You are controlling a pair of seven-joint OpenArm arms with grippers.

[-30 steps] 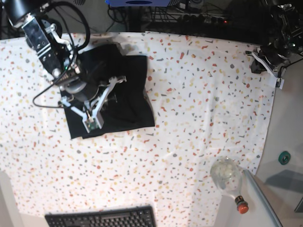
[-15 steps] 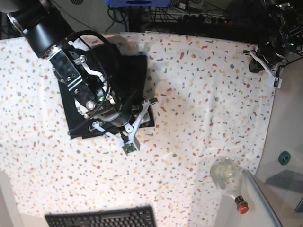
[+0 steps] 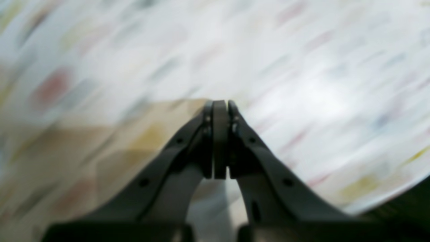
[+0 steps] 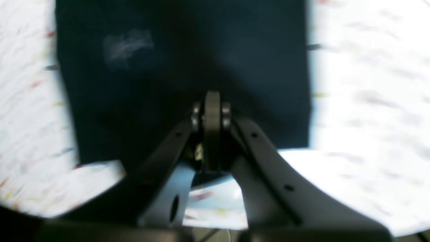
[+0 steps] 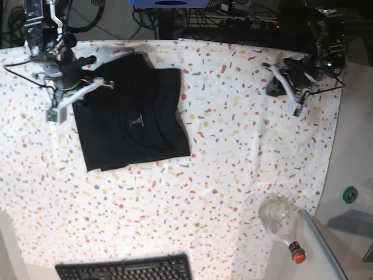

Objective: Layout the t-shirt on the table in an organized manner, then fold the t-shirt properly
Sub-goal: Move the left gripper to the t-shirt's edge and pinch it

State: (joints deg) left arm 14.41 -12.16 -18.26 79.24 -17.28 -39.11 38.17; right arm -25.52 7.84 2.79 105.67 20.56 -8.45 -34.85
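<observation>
- Right gripper [image 4: 212, 101] with jaws pressed fully together, nothing between them; both dark finger links meeting in a narrow upright tip in the right wrist view.
- Seen again in the base view [image 5: 55, 111] at upper left, white-framed, tip pointing down and right, hanging from a black arm that enters from the top left corner.
- Left gripper [image 3: 220, 114] likewise closed tight, pads flush, empty.
- In the base view [image 5: 297, 108] sitting at upper right, white frame angled down toward the lower right, arm reaching in from the top right corner.
- Both arms well apart, at opposite sides.
</observation>
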